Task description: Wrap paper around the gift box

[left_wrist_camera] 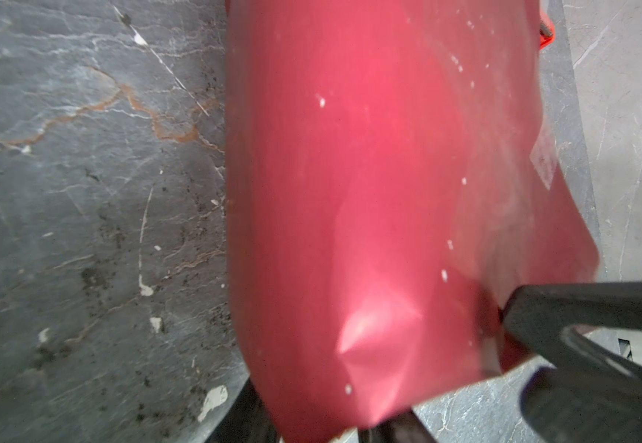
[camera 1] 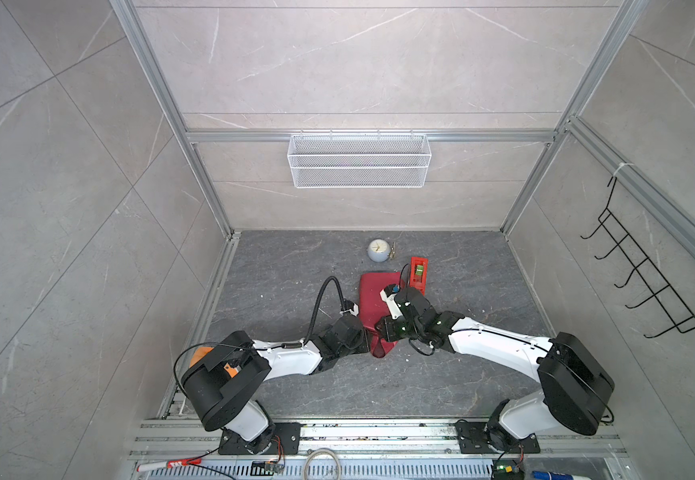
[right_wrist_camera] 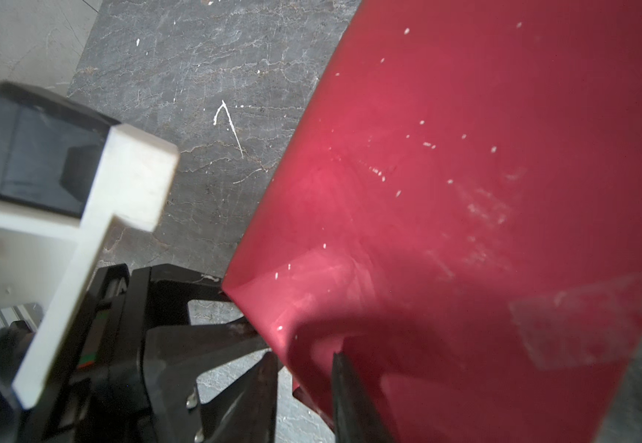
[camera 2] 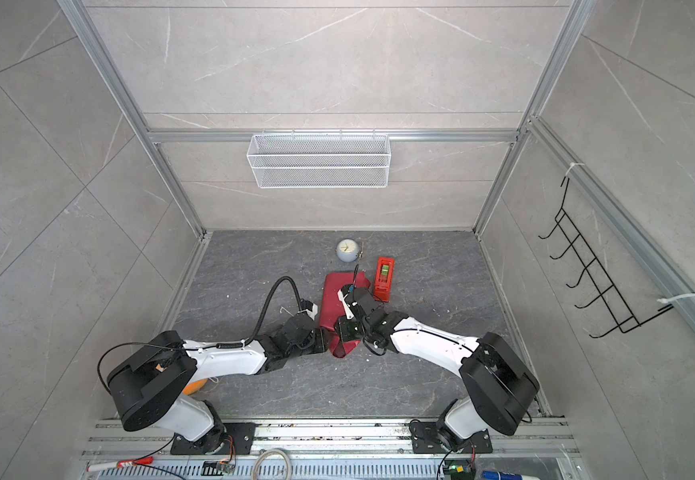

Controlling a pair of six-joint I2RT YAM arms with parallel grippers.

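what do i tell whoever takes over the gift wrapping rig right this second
Left gripper: fingers straddle the near end of the paper; clamped or not, cannot tell.
Right gripper: at the same end, fingers either side of a curled edge; grip also unclear.
Gift box: not visible, presumably inside the paper, mid-table.
Done: paper is folded over, with a strip of clear tape on it.
Left: the near end hangs open and probably needs folding and taping; check the far end too. The tape dispenser stands just beside the paper, on the right arm's side.
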